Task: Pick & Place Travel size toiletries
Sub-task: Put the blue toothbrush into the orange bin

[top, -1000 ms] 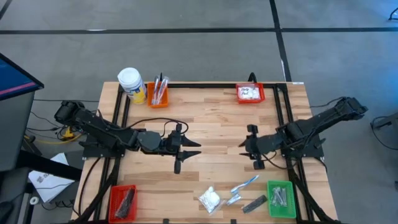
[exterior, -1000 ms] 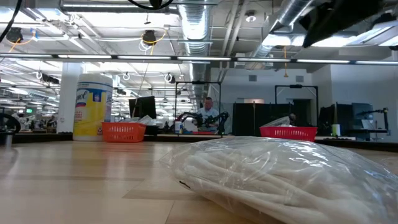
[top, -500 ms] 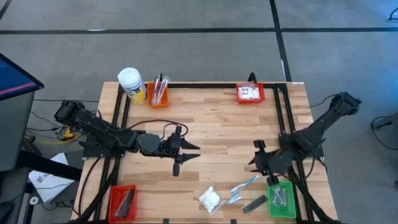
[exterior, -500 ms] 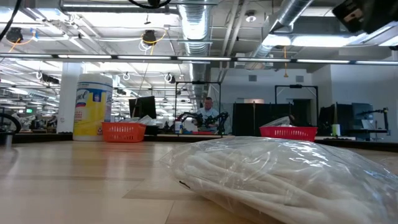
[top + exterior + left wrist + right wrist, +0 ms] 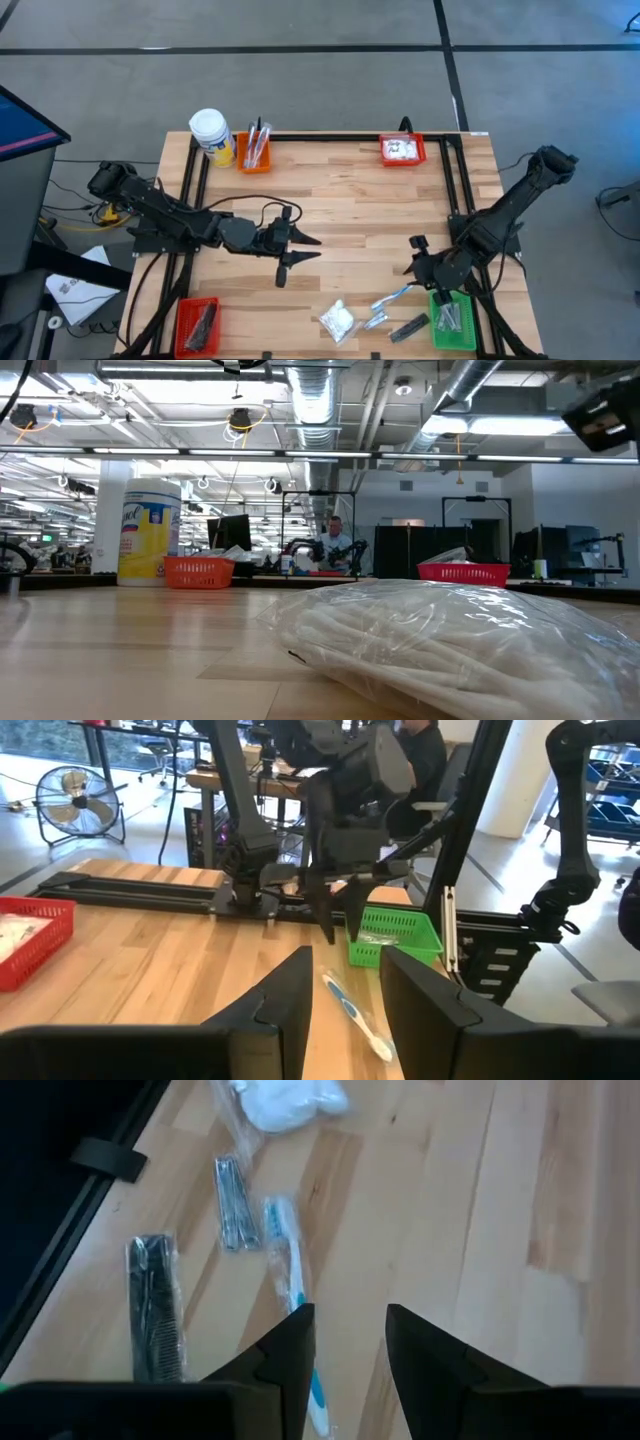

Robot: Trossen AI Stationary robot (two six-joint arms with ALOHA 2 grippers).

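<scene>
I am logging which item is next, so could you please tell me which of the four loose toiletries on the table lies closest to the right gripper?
The white-blue toothbrush lies closest: its end lies below the open fingers of the right gripper, whereas the dark bar, silvery sachet and white packet lie farther off.

Near the front edge lie a puffy white packet [image 5: 336, 320], a silvery sachet [image 5: 375, 320], a white-blue toothbrush [image 5: 392, 296] and a dark flat bar [image 5: 408, 327], all loose, rightward.
</scene>
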